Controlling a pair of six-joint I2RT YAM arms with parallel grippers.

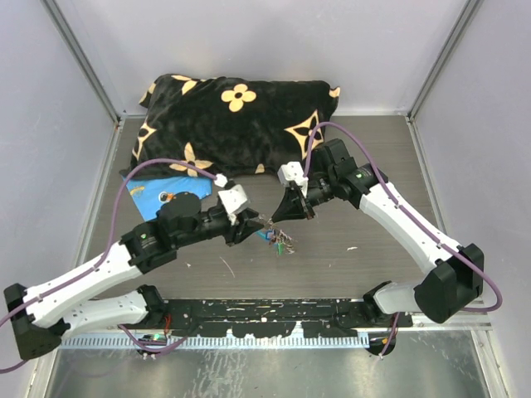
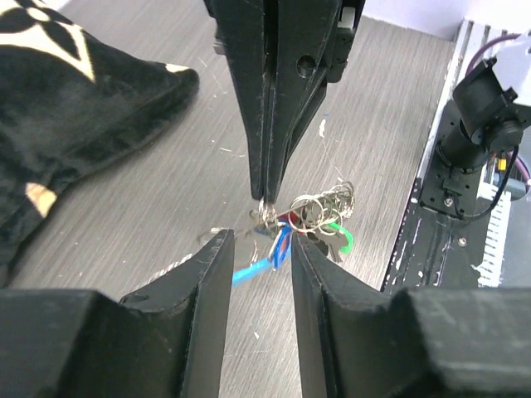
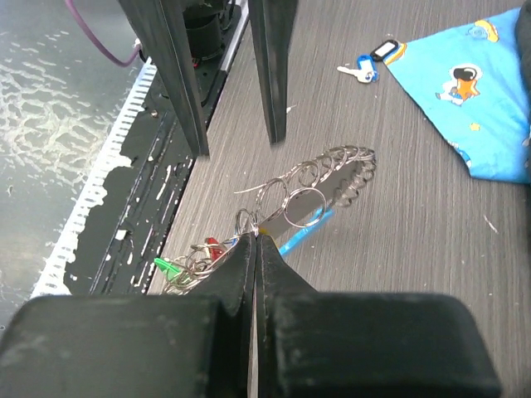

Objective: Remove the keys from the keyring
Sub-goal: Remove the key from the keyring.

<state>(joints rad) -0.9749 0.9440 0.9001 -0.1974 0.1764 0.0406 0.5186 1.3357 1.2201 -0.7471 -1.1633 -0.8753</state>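
While the keyring (image 3: 332, 170) hangs from the right gripper above the middle of the grey table (image 3: 398, 249), its silver wire coils fanned out over a light-blue curved section, the keys (image 3: 187, 264) cluster at one end, with red and green heads showing. The right gripper (image 3: 253, 240) is pinched fully closed on a thin loop of the ring, just beside that cluster. The left gripper (image 2: 261, 249) is partly open and grasps nothing, its fingers still short of the keyring. A blue-headed key (image 3: 361, 70) lies well apart to the left, near a blue cartoon-print cloth (image 3: 465, 91). A black flower-patterned pillow (image 1: 232, 116) sits at the far side.

The hold is probably fragile, since so thin a wire could slip from the closed fingers under a tug. If the left fingers close on the blue section rather than a key, they would likely drag the whole ring.
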